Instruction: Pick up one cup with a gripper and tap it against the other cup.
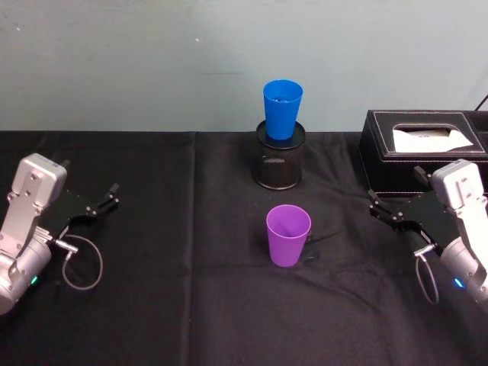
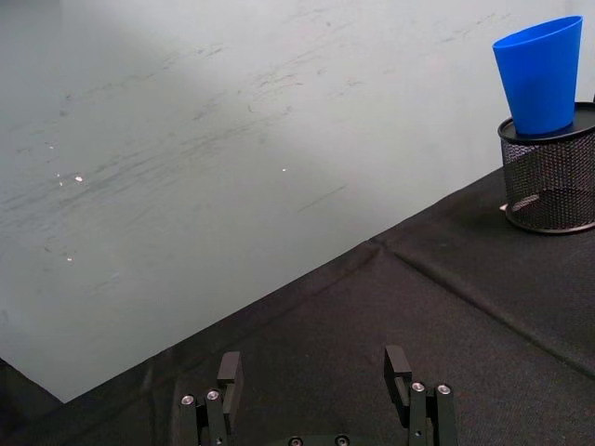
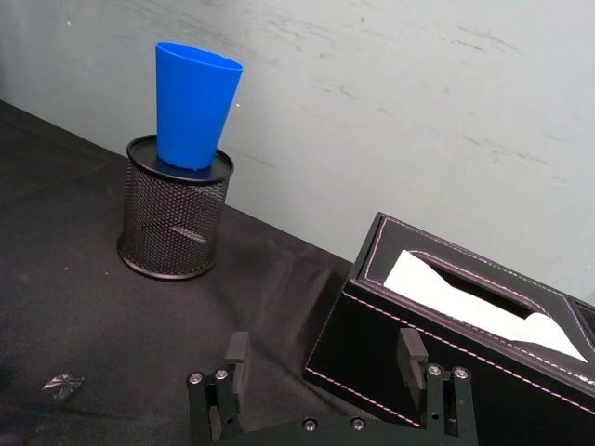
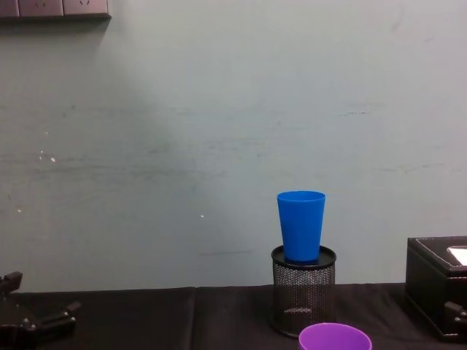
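1. The left gripper lies released and empty at the left of the black tablecloth. The right gripper, also released, is at the right, near a black tissue box.
2. The purple cup stands upright at centre.
3. Farther back, the blue cup sits upright on a mesh holder, before a pale wall.

My left gripper hangs low out on my left, jaws apart. My right gripper mirrors it on the right, jaws spread too.
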